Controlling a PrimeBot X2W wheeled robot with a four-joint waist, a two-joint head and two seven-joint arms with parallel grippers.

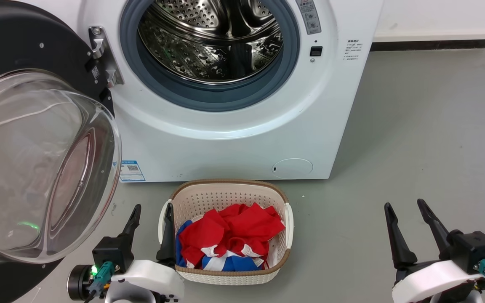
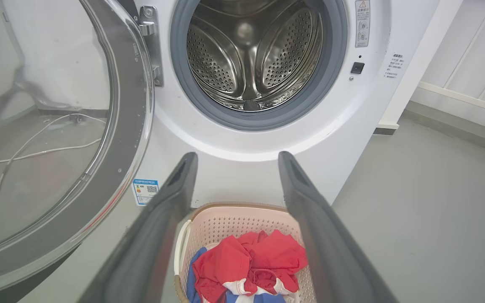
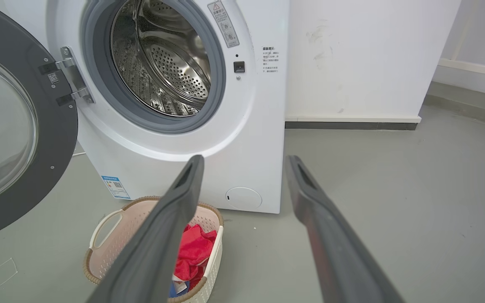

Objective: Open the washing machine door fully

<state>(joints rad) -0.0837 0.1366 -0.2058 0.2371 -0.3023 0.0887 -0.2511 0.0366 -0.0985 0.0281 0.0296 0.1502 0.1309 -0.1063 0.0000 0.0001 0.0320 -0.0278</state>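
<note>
Washing machine door (image 1: 36,164) — glossy black rim, bulging clear glass — swung wide.

Washing machine door (image 1: 36,160): clear glass bowl, glossy, reflective; rim black, smooth. Washing machine (image 1: 234,143) body: white, smooth, slight sheen. Drum (image 1: 209,42): perforated polished steel. Gasket (image 1: 209,97): grey rubber, matt. Hinge (image 1: 101,54): bright metal. Laundry basket (image 1: 225,198): pale perforated plastic, woven-look brown rim. Clothes (image 1: 230,235): red, blue cloth, crumpled. Floor (image 1: 415,147): grey, smooth, matt
</note>
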